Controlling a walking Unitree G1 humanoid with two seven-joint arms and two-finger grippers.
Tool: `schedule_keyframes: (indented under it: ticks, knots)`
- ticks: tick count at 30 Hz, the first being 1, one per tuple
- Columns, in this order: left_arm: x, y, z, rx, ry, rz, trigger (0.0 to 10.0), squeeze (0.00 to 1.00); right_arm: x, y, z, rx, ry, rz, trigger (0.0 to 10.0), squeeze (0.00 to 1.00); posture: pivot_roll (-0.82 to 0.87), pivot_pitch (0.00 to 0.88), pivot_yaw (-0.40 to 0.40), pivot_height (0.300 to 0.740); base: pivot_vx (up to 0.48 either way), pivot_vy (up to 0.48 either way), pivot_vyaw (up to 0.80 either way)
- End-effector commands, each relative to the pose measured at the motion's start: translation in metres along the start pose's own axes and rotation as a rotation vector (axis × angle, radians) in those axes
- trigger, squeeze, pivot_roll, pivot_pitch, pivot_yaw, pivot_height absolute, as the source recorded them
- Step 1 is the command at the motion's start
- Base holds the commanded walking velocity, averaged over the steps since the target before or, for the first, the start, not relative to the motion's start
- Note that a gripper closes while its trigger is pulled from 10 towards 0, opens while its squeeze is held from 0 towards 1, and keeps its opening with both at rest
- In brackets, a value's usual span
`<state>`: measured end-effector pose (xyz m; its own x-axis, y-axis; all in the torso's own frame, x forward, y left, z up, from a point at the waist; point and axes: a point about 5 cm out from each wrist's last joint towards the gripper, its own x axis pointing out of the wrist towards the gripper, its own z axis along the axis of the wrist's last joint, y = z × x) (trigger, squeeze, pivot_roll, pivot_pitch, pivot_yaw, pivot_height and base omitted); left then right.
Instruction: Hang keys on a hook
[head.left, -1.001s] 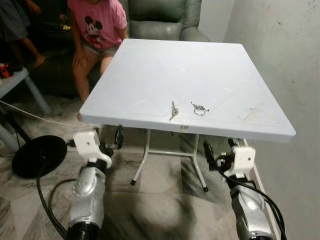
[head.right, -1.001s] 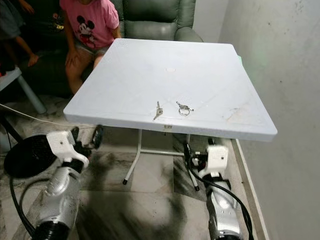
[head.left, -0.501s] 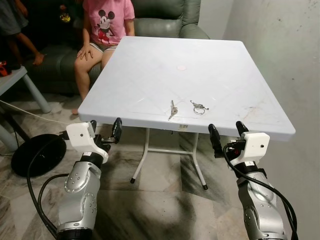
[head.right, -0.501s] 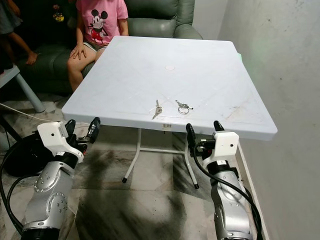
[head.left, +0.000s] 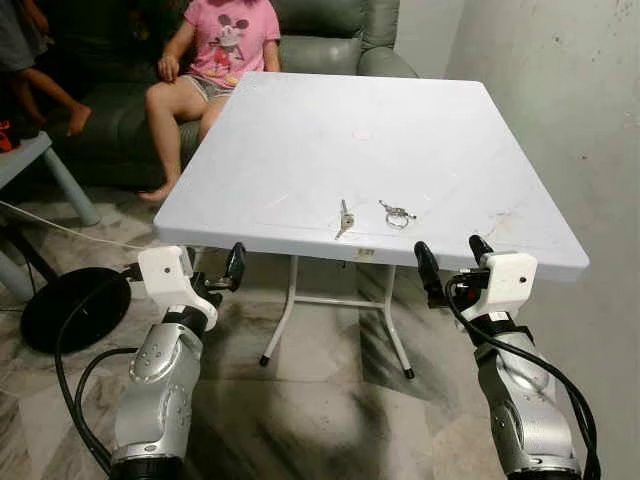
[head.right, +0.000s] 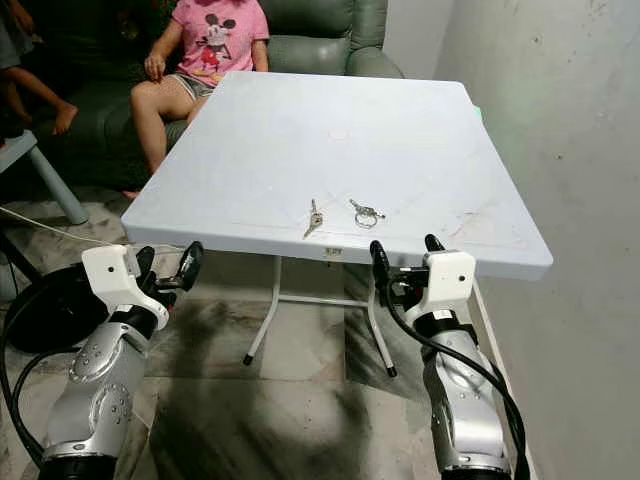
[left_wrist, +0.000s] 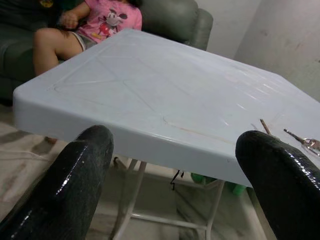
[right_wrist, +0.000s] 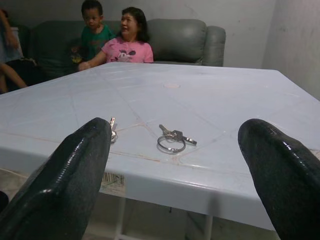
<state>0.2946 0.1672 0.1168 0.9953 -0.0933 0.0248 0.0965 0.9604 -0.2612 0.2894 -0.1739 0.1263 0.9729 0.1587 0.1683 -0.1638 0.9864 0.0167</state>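
Observation:
A key ring with keys lies near the front edge of the white table. A single loose key rests just to its left. My left gripper is open, held in front of the table's front-left edge. On the other side my right gripper is open at the front edge, a little right of the key ring. In the right wrist view the key ring and the loose key lie between the two black fingers, well beyond them. Neither gripper touches anything.
A person in a pink shirt sits on the grey sofa behind the table; another person's leg shows at the far left. A black round base and cables lie on the floor at left. A wall runs close along the right.
Both arms have risen a little in front of the table's front edge, the right more than the left, fingers pointing forward. The view has shifted slightly. The seated person has moved a leg and an arm.

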Motion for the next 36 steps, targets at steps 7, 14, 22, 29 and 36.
schedule_keyframes:
  ticks: [7,14,22,29,36]
  knots:
    - [0.0009,-0.0038,0.0049,0.027,-0.007,-0.010,10.0,0.00,0.0043,0.0044,0.0094,-0.008,-0.024,0.024,10.0,0.00,0.03,0.012,-0.035,0.732,0.000,0.000,0.00]
    - [0.0028,-0.0031,0.0069,0.037,-0.012,-0.007,10.0,0.00,0.0065,0.0046,0.0106,-0.009,-0.026,0.027,10.0,0.00,0.03,0.013,-0.036,0.732,0.000,0.000,0.00]
    - [0.0035,-0.0036,0.0070,0.063,-0.006,-0.010,10.0,0.00,0.0066,0.0041,0.0106,-0.019,-0.027,0.023,10.0,0.00,0.04,0.024,-0.032,0.732,0.000,0.000,0.00]
    - [0.0054,-0.0047,0.0087,0.067,-0.008,-0.017,10.0,0.00,0.0076,0.0048,0.0112,-0.021,-0.031,0.022,10.0,0.00,0.04,0.025,-0.026,0.732,0.197,0.000,0.00]
    - [0.0063,-0.0057,0.0096,0.073,-0.007,-0.025,10.0,0.00,0.0080,0.0032,0.0119,-0.027,-0.035,0.018,10.0,0.00,0.04,0.027,-0.019,0.732,0.284,0.000,0.00]
